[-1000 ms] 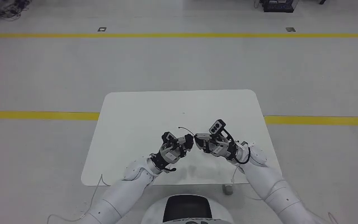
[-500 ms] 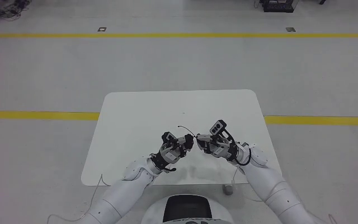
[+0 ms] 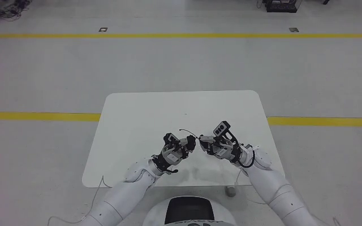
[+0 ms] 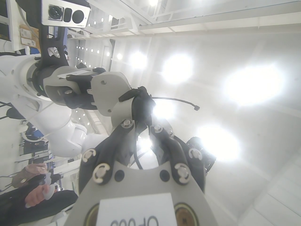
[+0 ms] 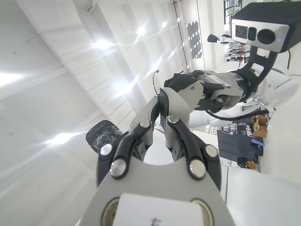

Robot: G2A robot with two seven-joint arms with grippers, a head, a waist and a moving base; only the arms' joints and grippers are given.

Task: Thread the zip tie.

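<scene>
A thin black zip tie (image 3: pixel 185 131) arcs up where my two grippers meet, above the front middle of the white table (image 3: pixel 141 113). My left gripper (image 3: pixel 189 142) is shut on the tie's strap, which runs down between its fingers (image 4: pixel 164 137) in the left wrist view. My right gripper (image 3: pixel 202 142) faces it tip to tip and is shut on the same tie (image 5: pixel 154 81). The free end curves out past the left gripper's pads to a small head (image 4: pixel 196 108). The stretch of tie between the two sets of pads is hidden.
Both grippers hang well above the tabletop, with bare table behind them and to both sides. A small grey object (image 3: pixel 230 191) lies on the floor by the table's front edge. Yellow floor lines (image 3: pixel 51 116) run past the table.
The right wrist has drifted very slightly to the right. The left gripper and the zip tie stand as before.
</scene>
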